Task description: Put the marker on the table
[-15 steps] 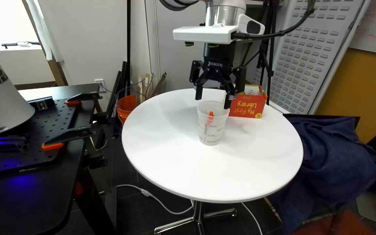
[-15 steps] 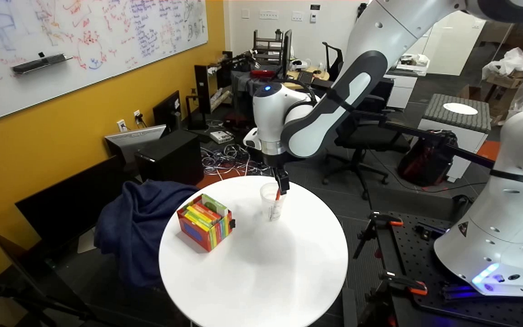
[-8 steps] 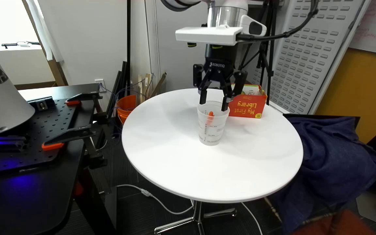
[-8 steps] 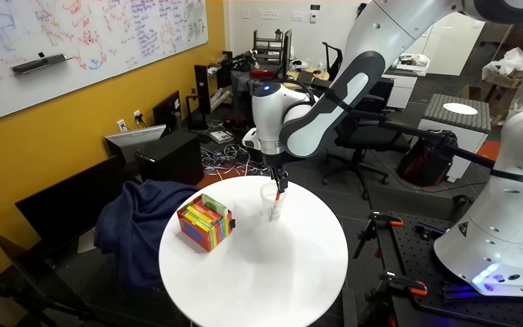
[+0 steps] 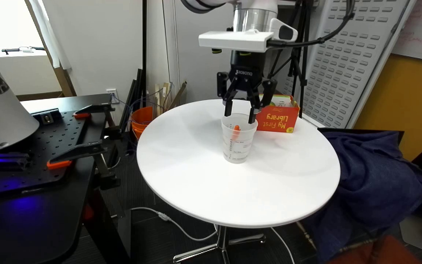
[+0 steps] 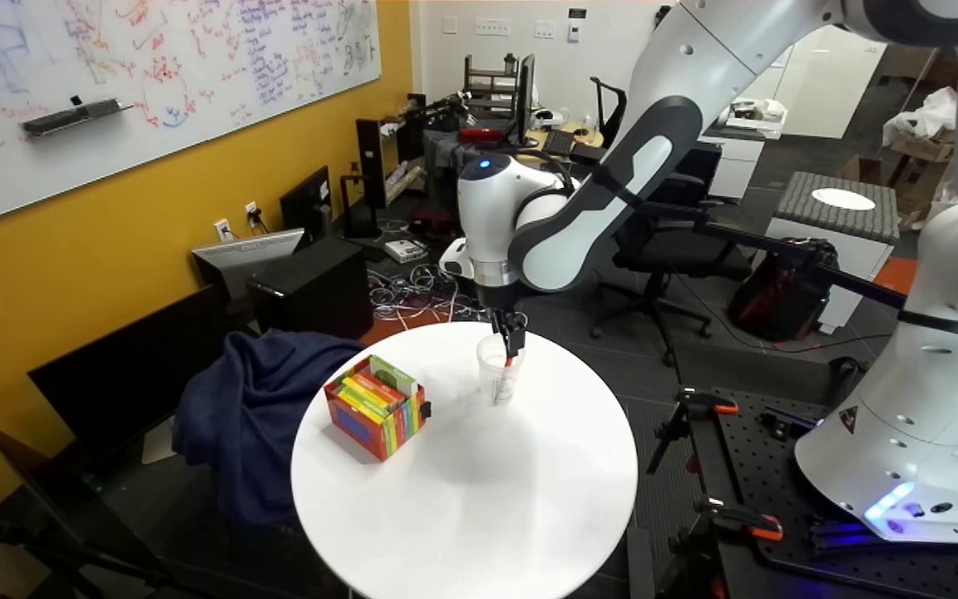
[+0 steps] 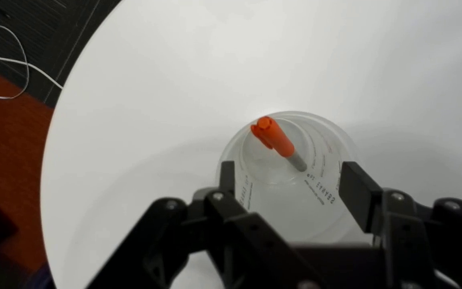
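Orange and slender, the marker (image 7: 281, 143) leans cap-up inside the clear cup (image 5: 238, 149), which stands upright on the white desk (image 5: 181, 161), well in from the round edge. It should prove light, stiff and perhaps slick; its cap looks the best place to take hold, the grey barrel sitting deeper in. The pincer (image 5: 239, 118) is released, fingers (image 7: 357, 196) spread at the cup's rim and holding nothing; whether they touch it I cannot tell. The cup seems light enough to tip, so a straight lift should be safer. A red box (image 5: 278, 119) stands near the desk's edge; in both exterior views, broad white surface offers room towards the near edge.
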Robot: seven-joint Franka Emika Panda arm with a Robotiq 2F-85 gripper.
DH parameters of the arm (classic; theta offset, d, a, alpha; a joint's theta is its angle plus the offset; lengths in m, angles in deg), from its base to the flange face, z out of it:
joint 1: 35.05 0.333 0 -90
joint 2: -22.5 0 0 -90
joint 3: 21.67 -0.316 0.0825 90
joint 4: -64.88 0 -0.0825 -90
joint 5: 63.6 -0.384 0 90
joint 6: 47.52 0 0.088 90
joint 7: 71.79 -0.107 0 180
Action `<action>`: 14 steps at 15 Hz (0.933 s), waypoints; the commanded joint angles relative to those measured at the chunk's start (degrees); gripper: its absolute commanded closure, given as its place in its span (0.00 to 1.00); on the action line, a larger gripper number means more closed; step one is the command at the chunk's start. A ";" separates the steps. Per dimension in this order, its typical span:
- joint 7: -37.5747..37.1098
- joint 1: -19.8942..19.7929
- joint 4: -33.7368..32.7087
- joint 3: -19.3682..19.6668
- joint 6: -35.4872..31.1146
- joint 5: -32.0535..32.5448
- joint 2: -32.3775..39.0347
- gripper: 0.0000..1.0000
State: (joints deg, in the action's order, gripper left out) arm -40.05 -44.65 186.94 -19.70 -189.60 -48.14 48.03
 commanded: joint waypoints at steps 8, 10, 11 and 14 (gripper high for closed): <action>5.21 -1.58 -5.21 -1.28 5.33 -2.85 4.04 0.39; 5.11 -1.54 -5.81 -1.30 6.01 -2.81 4.44 0.38; 5.10 -1.53 -6.08 -1.34 6.40 -2.81 4.59 0.38; 4.86 -1.34 -6.71 -1.40 7.37 -2.62 4.85 0.42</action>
State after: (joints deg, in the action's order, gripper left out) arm -37.02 -45.29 182.40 -20.19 -185.25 -49.52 52.28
